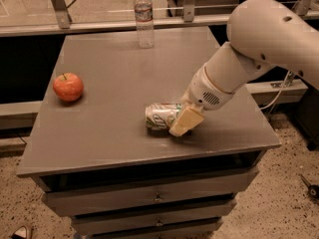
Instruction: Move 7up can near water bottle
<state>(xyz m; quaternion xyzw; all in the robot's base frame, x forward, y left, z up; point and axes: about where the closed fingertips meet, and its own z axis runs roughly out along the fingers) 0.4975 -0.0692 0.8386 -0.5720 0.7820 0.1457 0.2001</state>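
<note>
The 7up can, whitish-silver with green lettering, lies on its side near the front middle of the grey table. My gripper is down at the can's right end, overlapping it and hiding that end. The arm reaches in from the upper right. The water bottle, clear with a white cap and a pale label, stands upright at the table's back edge, far from the can.
A red-orange apple sits on the left side of the table. Drawers run below the front edge. A metal rail and glass panel stand behind the table. A speckled floor lies to the right.
</note>
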